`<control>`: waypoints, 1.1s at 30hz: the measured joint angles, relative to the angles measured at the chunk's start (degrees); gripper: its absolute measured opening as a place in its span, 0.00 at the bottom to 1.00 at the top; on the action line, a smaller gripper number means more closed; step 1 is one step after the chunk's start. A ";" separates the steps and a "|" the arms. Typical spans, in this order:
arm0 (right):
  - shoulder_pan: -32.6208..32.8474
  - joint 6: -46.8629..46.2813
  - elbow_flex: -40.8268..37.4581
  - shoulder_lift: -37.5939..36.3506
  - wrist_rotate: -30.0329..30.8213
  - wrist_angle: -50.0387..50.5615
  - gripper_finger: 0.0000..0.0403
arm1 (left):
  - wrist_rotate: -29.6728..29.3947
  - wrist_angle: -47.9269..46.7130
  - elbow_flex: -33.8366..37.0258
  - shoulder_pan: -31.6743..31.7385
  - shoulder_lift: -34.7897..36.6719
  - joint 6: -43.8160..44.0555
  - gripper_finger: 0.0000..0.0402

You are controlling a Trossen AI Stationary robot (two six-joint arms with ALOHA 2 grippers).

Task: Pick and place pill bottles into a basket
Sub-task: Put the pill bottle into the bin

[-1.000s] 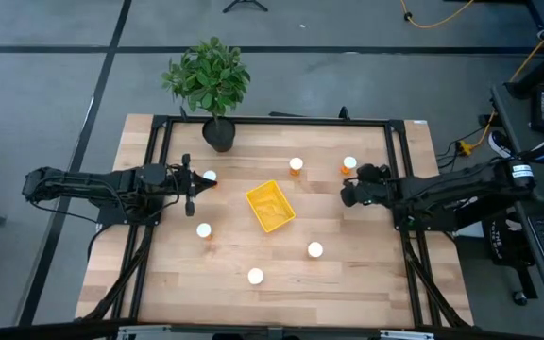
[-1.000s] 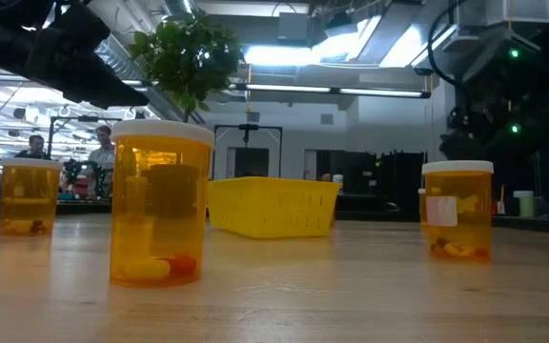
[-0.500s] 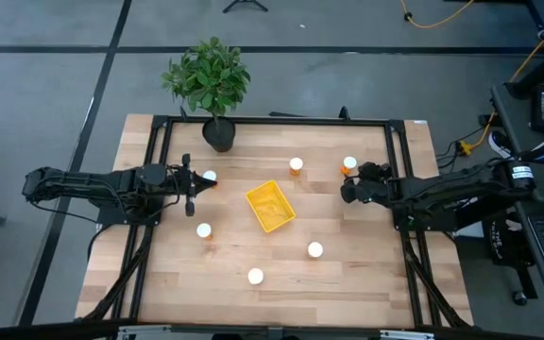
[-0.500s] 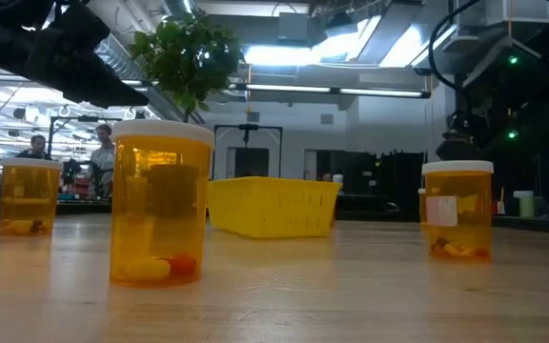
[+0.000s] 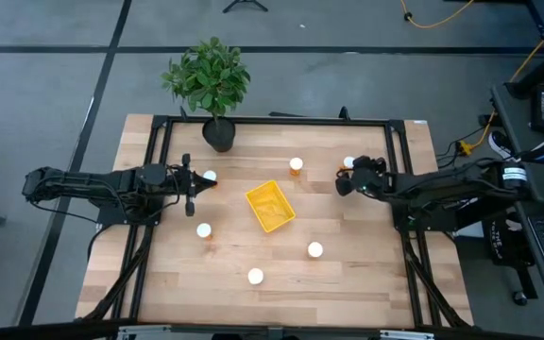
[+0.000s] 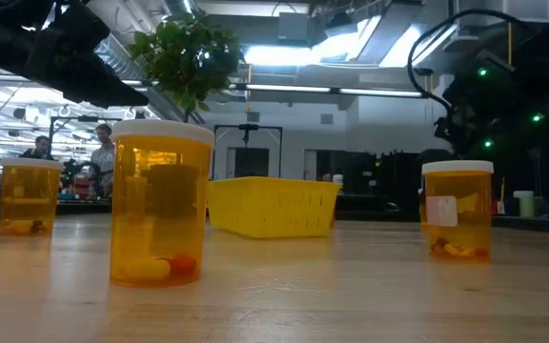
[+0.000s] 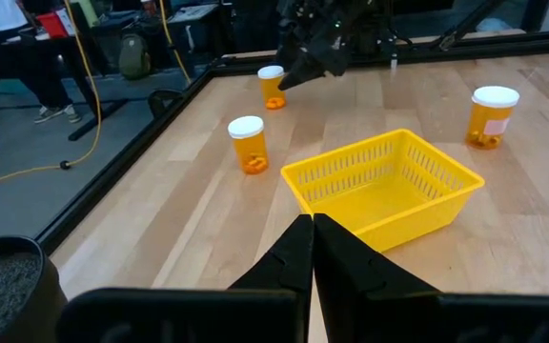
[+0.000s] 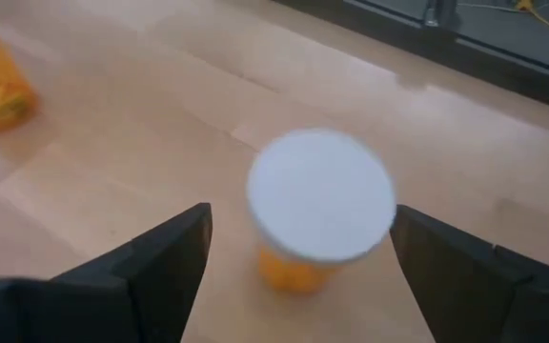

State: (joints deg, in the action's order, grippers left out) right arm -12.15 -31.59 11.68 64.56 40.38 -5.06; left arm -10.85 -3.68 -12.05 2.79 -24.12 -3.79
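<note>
Several pill bottles with orange bodies and white caps stand upright on the wooden table point(image 5: 366, 283). The yellow basket point(image 5: 270, 206) sits near the middle. My right gripper point(image 5: 346, 179) is open, just above and beside the far-right bottle point(image 5: 348, 162). In the right wrist view its fingers stand on either side of that bottle's white cap point(image 8: 320, 195) without touching it. My left gripper point(image 5: 192, 185) is shut and empty at the left, next to a bottle point(image 5: 210, 176). Other bottles stand behind the basket point(image 5: 296, 165), on the near left point(image 5: 203, 229) and at the front point(image 5: 255, 276).
A green plant in a black pot point(image 5: 217, 132) stands at the far edge. Another bottle point(image 5: 315, 250) stands near the basket's front right. A black frame point(image 5: 272, 120) runs around the table. People show in the room behind point(image 6: 103, 143).
My right gripper has moved a little toward the table's far edge and left, coming over the far-right bottle. The bottles and the basket have stayed in place.
</note>
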 joint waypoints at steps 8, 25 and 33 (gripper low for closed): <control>-2.75 3.38 0.00 0.85 -2.28 -3.41 0.80 | -0.87 0.00 0.00 0.00 0.00 -0.02 0.01; -3.82 3.84 0.00 0.85 -4.15 -3.38 0.57 | -2.36 0.00 0.00 0.00 0.00 0.00 0.02; -3.82 5.15 0.02 0.85 -4.15 -4.28 0.55 | -2.36 0.00 0.00 0.01 0.00 0.00 0.01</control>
State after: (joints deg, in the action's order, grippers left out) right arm -15.97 -26.44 11.70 65.41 36.23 -9.34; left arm -13.21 -3.68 -12.05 2.80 -24.11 -3.79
